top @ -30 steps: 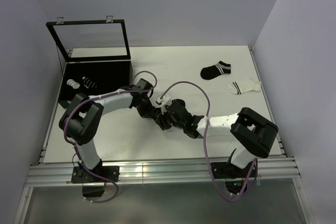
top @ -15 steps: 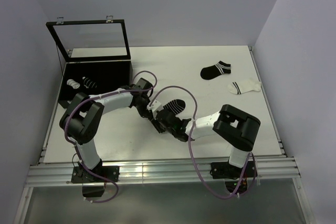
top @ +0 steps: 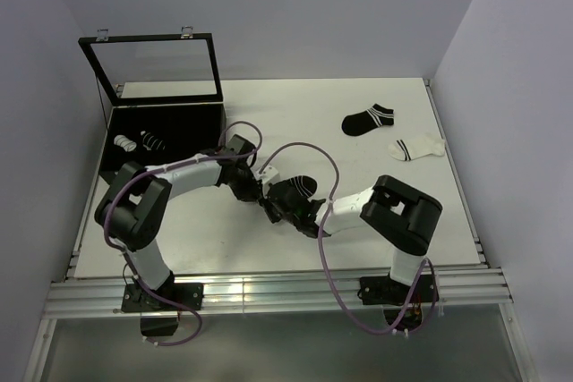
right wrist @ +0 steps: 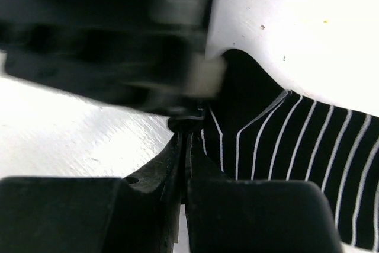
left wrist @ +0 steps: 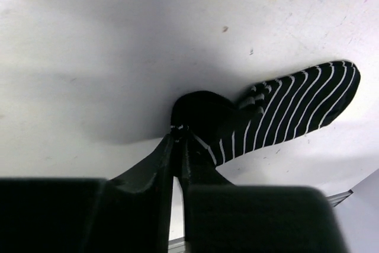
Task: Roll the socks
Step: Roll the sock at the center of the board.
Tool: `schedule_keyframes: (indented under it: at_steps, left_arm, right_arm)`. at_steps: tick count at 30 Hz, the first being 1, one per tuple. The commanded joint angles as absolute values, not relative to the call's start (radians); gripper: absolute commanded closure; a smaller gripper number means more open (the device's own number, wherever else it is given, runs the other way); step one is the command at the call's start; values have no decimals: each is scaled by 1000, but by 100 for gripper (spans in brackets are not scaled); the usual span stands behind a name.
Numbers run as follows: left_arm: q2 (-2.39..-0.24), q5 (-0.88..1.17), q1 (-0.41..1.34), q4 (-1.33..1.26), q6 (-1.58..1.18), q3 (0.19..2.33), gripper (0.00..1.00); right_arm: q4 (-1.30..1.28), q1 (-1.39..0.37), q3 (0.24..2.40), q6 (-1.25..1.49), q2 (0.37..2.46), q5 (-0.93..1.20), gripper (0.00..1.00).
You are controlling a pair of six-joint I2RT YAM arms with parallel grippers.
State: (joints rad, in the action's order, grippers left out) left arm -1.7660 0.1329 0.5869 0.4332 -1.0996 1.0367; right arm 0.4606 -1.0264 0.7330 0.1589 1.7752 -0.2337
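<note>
Right wrist is showing right gripper (right wrist: 186, 124), unlike the opening left gripper (left wrist: 177, 133), clenching the striped sock (right wrist: 296, 158) mid-frame; limp, light cloth is favouring cuff-edge pinches.

Matt knit cloth sock (left wrist: 296, 105); smooth white table (left wrist: 118, 28), faintly scuffed, perhaps laminate.

Even, bright overhead light; soft shadows on the white table (top: 295, 105); blurred wrist-view foregrounds.

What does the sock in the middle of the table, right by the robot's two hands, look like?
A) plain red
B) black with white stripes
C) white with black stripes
B: in both wrist views the sock is black cloth crossed by thin white stripes.
</note>
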Motion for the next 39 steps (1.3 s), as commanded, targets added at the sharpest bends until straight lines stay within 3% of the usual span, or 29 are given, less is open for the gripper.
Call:
schedule_keyframes:
  at_steps: [1, 11, 17, 23, 39]
  left_arm:
    - [-1668, 130, 577, 407, -1147, 993, 82]
    - [-1464, 28, 568, 299, -1180, 898, 45]
    - [-1381, 32, 568, 157, -1181, 763, 41]
    - [-1387, 52, 584, 29, -1187, 670, 45]
    - [-1496, 72, 630, -48, -1161, 641, 48]
  right_arm:
    - [443, -968, 700, 259, 1760, -71, 100]
    - [523, -760, 669, 474, 1720, 378, 100]
    - [658, -666, 649, 647, 1776, 606, 100]
    - [881, -577, 620, 870, 1910, 754, 100]
    - [888, -532, 592, 948, 2009, 753, 100]
